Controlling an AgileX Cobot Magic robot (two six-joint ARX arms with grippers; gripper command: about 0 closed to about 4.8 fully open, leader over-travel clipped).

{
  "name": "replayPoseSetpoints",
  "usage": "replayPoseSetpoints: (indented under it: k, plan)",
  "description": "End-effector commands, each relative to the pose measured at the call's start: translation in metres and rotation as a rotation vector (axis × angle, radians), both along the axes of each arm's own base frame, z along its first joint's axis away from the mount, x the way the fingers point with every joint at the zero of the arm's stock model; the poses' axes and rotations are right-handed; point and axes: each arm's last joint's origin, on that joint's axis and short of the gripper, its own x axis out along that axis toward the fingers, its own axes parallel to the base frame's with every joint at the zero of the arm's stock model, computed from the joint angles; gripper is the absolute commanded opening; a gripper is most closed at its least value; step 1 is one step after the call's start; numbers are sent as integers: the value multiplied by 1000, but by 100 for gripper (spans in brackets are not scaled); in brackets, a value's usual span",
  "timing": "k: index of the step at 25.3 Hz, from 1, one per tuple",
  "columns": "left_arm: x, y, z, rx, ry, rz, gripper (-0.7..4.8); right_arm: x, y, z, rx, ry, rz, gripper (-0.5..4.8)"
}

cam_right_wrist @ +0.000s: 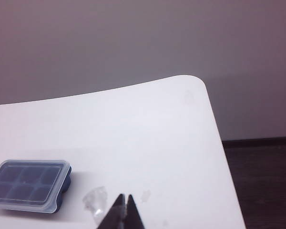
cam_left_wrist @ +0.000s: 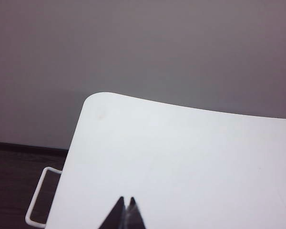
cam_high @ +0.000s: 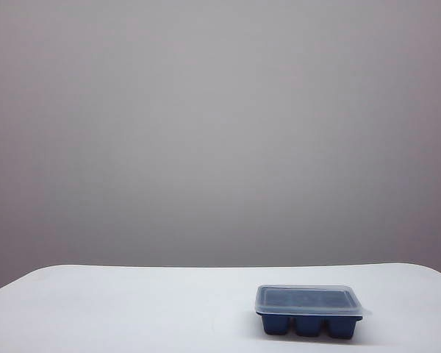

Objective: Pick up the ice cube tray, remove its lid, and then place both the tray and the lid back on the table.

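1. Progress: nothing is done yet. The ice cube tray (cam_high: pixel 309 321) sits on the table (cam_high: pixel 132 309), toward the right front in the exterior view, with the lid (cam_high: pixel 309 299) seated on top. Lifting, lid removal and both placements remain.
2. The left gripper (cam_left_wrist: pixel 125 202) is clenched, empty, above bare tabletop near a rounded corner, well apart from the tray.
3. The right gripper (cam_right_wrist: pixel 124 200) is clenched, empty, near the tray but not touching it.
4. Views: the exterior view shows no arm. Only the right wrist view shows tray and gripper together. Only the left wrist view shows a white wire bracket (cam_left_wrist: pixel 38 200) beyond the table's edge.
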Motion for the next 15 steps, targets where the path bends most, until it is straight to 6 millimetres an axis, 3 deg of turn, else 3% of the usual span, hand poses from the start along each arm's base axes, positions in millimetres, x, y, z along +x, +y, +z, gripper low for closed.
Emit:
replayPoseSetpoints:
  k: [1,8,11,15]
  plan:
    - [0,0,-1,2,6,2,-5,0,0,-1,-2,-6,0,0]
    - [0,-2,2,-15,-22,-49,-5,1,0,4,4,-59,-1,0]
    - [0,-5,23,-69,-152,-176,-5,3,0,15,120,-160,-18,-1]
    - [-6,-3,54,-88,-252,-151,-5,2,0,33,230,-315,-21,-2]
